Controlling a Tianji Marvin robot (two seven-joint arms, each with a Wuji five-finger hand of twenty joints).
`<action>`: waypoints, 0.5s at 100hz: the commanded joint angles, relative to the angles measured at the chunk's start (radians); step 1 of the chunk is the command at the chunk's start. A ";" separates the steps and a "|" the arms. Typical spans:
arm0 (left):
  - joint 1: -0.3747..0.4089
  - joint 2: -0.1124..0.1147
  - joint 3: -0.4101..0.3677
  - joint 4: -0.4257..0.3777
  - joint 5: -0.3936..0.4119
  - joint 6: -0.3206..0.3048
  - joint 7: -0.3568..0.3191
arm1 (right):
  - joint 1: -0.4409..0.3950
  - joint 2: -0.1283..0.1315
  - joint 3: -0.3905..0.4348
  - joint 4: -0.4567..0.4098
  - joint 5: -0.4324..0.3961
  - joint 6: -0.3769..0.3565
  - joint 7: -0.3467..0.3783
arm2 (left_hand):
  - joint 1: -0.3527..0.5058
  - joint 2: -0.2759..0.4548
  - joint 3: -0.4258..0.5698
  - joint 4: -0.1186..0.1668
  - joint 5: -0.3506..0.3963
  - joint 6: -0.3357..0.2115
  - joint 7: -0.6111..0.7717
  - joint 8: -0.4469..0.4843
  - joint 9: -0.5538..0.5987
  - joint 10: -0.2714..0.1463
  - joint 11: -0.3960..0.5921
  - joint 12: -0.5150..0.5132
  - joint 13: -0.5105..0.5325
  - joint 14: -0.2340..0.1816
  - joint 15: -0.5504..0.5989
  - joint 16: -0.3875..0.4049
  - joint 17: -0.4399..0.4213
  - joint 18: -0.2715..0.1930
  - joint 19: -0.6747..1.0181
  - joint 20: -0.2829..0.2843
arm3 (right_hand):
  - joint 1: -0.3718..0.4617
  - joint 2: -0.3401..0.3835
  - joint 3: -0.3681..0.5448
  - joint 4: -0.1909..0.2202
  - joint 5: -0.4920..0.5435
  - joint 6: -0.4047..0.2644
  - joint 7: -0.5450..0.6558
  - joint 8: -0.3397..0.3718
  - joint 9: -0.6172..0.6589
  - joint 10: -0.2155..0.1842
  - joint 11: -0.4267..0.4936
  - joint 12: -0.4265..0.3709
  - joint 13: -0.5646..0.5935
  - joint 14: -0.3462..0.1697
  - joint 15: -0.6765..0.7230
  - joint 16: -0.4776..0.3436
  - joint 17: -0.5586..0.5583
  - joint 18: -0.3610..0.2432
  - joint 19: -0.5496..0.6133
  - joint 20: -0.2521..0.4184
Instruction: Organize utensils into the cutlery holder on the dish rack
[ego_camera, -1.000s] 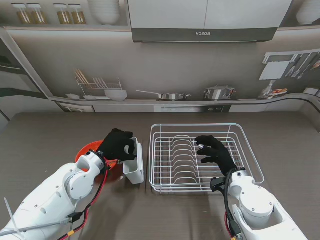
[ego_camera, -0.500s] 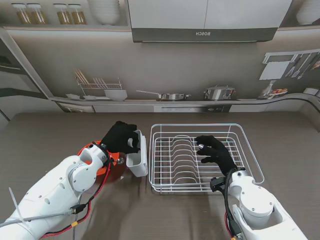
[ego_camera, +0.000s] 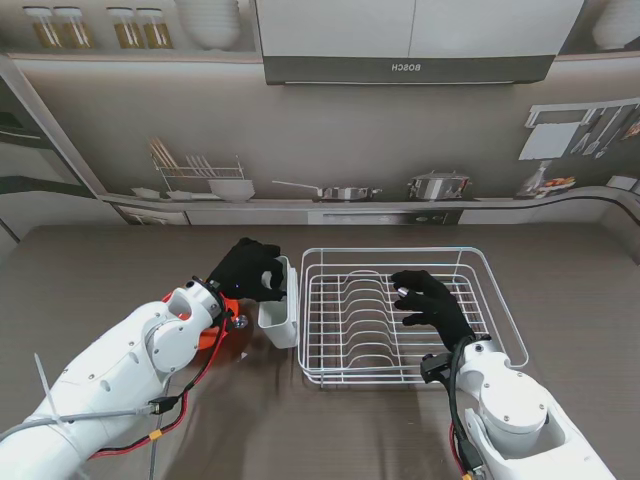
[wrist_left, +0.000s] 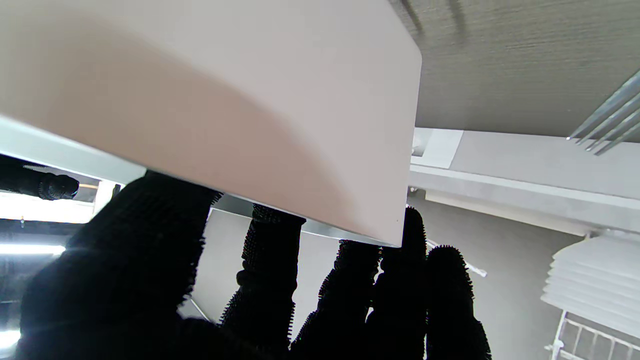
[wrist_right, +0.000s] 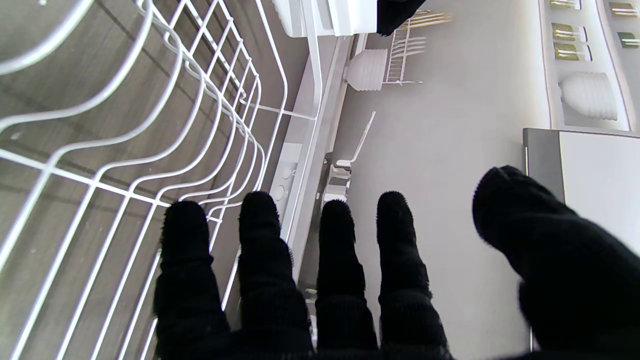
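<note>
The left hand (ego_camera: 250, 281) is closed around the white cutlery holder (ego_camera: 279, 316), fingers wrapped over its far rim, and compared with a second ago it has carried the holder farther from me and to the right, so that the holder now sits just beside the left wall of the wire dish rack (ego_camera: 480, 262), tipped a little rather than standing square. In the left wrist view the holder's flat white side (wrist_left: 260, 100) fills most of the picture with the black fingers (wrist_left: 270, 260) pressed against its edge, which fits a firm hold. The orange bowl (ego_camera: 212, 330) that the arm covered earlier is now mostly hidden under the left forearm, with only a sliver showing. The right hand (ego_camera: 430, 303) has not moved across the three moments; it hovers over the plate slots inside the rack with its fingers spread and nothing in them, as the right wrist view confirms with all five fingers (wrist_right: 260, 240) apart above the wires. My reading is that the holder is being brought up to hang on the rack's side, a step that has to be finished before any utensils can go in; I can see a fork still outside the holder, so the sorting itself looks not yet begun
</note>
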 joint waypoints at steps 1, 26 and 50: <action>-0.010 -0.010 0.005 0.010 -0.007 -0.003 -0.015 | -0.003 -0.005 -0.001 -0.002 0.003 0.001 0.012 | 0.175 0.098 0.175 0.051 -0.003 -0.004 -0.002 0.005 0.169 -0.133 0.246 0.121 -0.009 -0.006 0.017 0.010 -0.020 -0.028 0.018 -0.009 | -0.026 0.016 -0.009 0.020 0.002 -0.004 0.000 -0.020 0.006 -0.001 0.000 -0.004 0.023 -0.007 -0.006 -0.005 0.005 -0.004 -0.011 0.014; -0.033 -0.016 0.035 0.048 -0.020 -0.005 -0.008 | -0.003 -0.005 -0.001 -0.002 0.002 0.001 0.010 | 0.174 0.098 0.176 0.051 -0.004 -0.004 -0.002 0.003 0.169 -0.131 0.247 0.120 -0.010 -0.005 0.016 0.010 -0.020 -0.028 0.017 -0.009 | -0.025 0.016 -0.009 0.020 0.002 -0.003 0.000 -0.020 0.006 -0.001 0.000 -0.004 0.023 -0.008 -0.006 -0.005 0.005 -0.004 -0.011 0.014; -0.043 -0.019 0.047 0.057 -0.030 -0.003 -0.011 | -0.003 -0.005 -0.001 -0.002 0.003 0.001 0.010 | 0.174 0.099 0.175 0.052 -0.004 -0.004 -0.002 0.002 0.169 -0.131 0.248 0.121 -0.010 -0.004 0.017 0.011 -0.020 -0.028 0.016 -0.009 | -0.025 0.016 -0.009 0.020 0.002 -0.002 0.000 -0.021 0.006 -0.001 0.000 -0.005 0.023 -0.008 -0.006 -0.005 0.005 -0.005 -0.011 0.014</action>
